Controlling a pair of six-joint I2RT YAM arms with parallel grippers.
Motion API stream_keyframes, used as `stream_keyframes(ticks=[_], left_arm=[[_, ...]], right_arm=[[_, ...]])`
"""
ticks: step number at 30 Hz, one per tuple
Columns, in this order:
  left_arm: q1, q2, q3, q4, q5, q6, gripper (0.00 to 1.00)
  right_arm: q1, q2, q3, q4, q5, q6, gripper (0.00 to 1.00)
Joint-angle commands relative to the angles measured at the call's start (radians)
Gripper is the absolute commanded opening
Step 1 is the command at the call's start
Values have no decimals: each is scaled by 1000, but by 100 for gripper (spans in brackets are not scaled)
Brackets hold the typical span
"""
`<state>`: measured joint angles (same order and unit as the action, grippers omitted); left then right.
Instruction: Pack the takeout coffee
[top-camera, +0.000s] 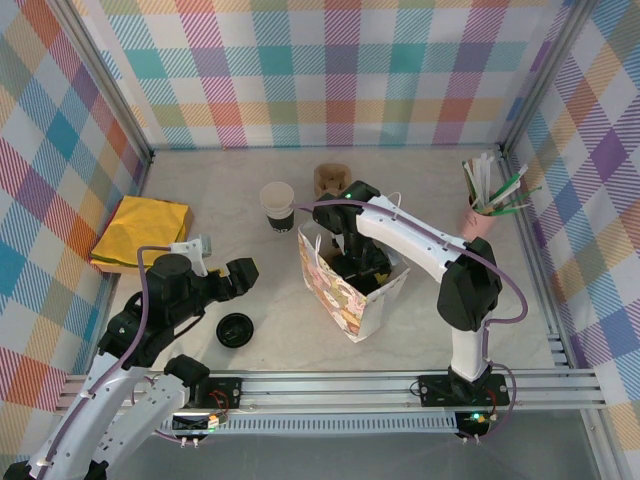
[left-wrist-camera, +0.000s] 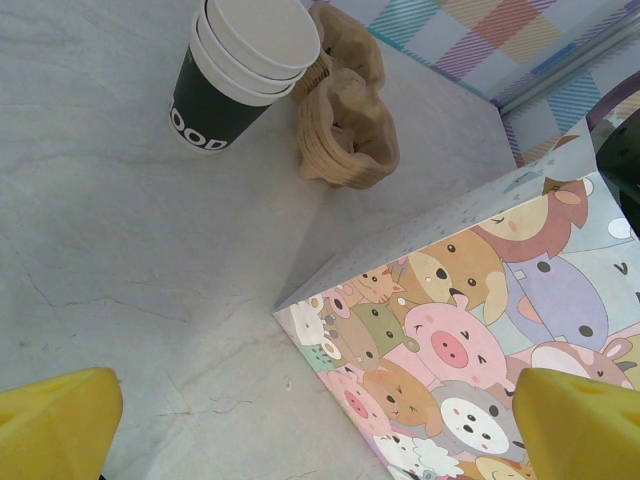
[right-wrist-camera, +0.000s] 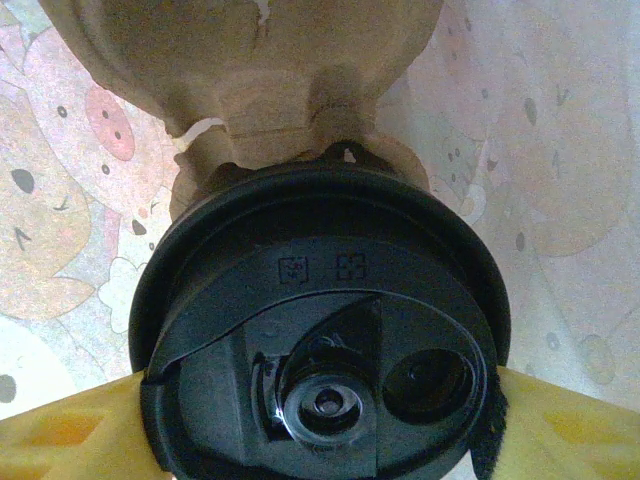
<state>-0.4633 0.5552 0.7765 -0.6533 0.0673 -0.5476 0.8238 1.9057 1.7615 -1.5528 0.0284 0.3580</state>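
Since the right gripper (right-wrist-camera: 320, 435) sits down inside the paper bag (top-camera: 335, 290) with its yellow fingers (right-wrist-camera: 60, 435) partly closed against opposite sides of the takeout coffee (right-wrist-camera: 320, 330), the relation that matters is how the cup stands: upright, with its long axis running straight up toward the wrist, so the round black lid faces the wrist camera. A brown pulp cup holder (right-wrist-camera: 250, 70) lies just beside it in the bag; whether the cup's foot rests in that holder or on the bag floor cannot be told. The likely next move is a release and a straight lift out along that same axis, so the cup is not tipped. The left gripper (left-wrist-camera: 315, 430) hangs with its jaws fully apart and holding nothing, left of the bag and well apart from the coffee, so the right arm is plainly the nearer. Readable writing is scant: the stacked empty cups (left-wrist-camera: 235, 75) show white letters "OOD" on the black band, the lid carries two small embossed marks too fine to read, and the bag bears cartoon animals without words
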Motion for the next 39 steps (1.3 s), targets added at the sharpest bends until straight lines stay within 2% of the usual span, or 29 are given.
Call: stream_keyframes(ticks=[1,39], left_arm=[[-1,-1,-3,0,3,22,100],[-1,5,-5,-3,-9,22,100]], right_arm=[[5,3,-30,-4,-27,11,68],[17,-16,-31,-8,-27,26,68]])
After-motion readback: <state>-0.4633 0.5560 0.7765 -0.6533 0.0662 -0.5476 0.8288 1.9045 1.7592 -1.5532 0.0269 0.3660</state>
